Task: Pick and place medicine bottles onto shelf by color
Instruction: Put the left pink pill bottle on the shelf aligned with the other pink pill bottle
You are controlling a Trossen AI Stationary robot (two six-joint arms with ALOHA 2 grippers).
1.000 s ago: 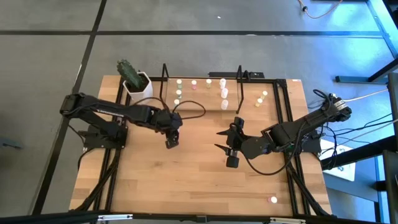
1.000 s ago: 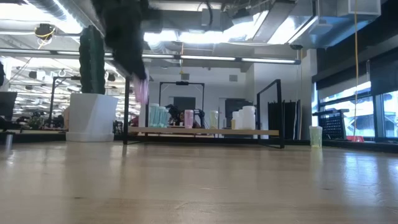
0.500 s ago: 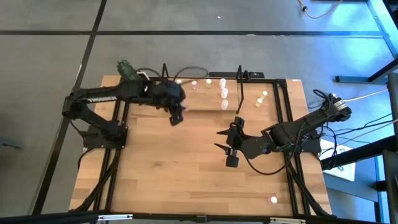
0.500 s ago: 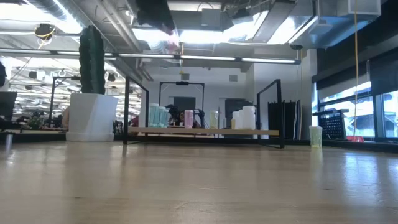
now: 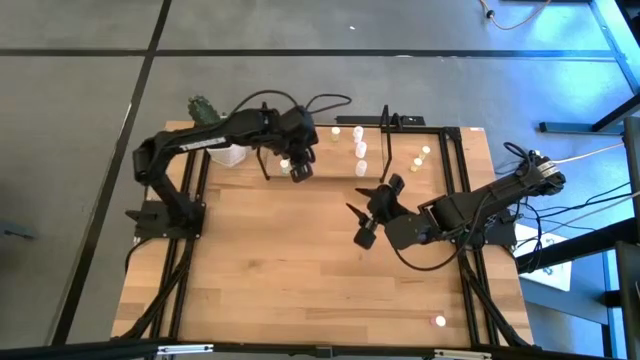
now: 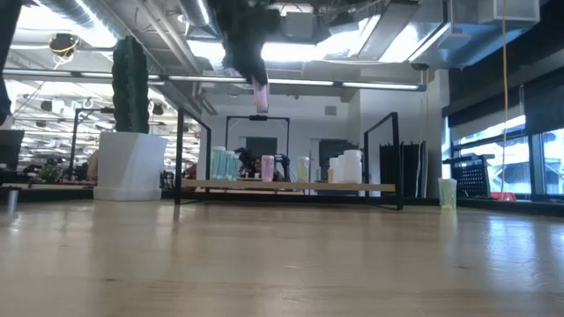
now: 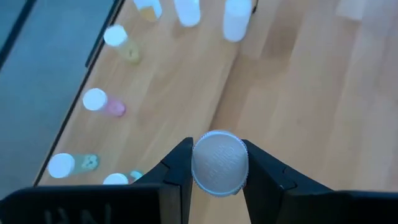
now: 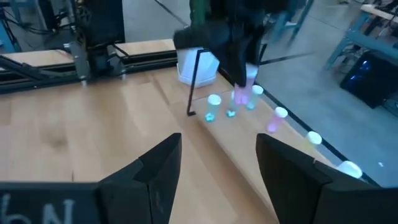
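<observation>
My left gripper (image 5: 298, 168) is above the left part of the shelf (image 5: 330, 152), shut on a small pink bottle with a white cap (image 6: 261, 95), (image 7: 219, 163). The black wire shelf with its wooden floor holds several tiny bottles (image 5: 361, 150), green, pink, yellow and white in the low view (image 6: 267, 167). Two bottles (image 5: 420, 158) stand right of the shelf and one (image 5: 438, 321) stands near the front right corner. My right gripper (image 5: 362, 202) is open and empty at mid-table, right of centre; its fingers show wide apart in its wrist view (image 8: 217, 174). My left gripper pinches the pink bottle between its two fingers, one on each side of the round body just below the cap (image 7: 194, 168). The fingers point down from above. The bottle hangs roughly upright, its pink lower end (image 6: 262, 102) below the fingertips, lifted clear above the shelf.
A white hexagonal pot with a cactus (image 5: 205, 110) stands at the far left, left of the shelf, partly under my left arm. The shelf's upright end loops (image 5: 265, 140), (image 5: 386, 140) rise at both ends. Black rails (image 5: 462, 200) run along the table's sides.
My left gripper has carried the pink bottle from mid-table up and toward the far edge and somewhat right, over the shelf, then come down a little. My right gripper has shifted slightly toward the far edge and turned, staying open.
</observation>
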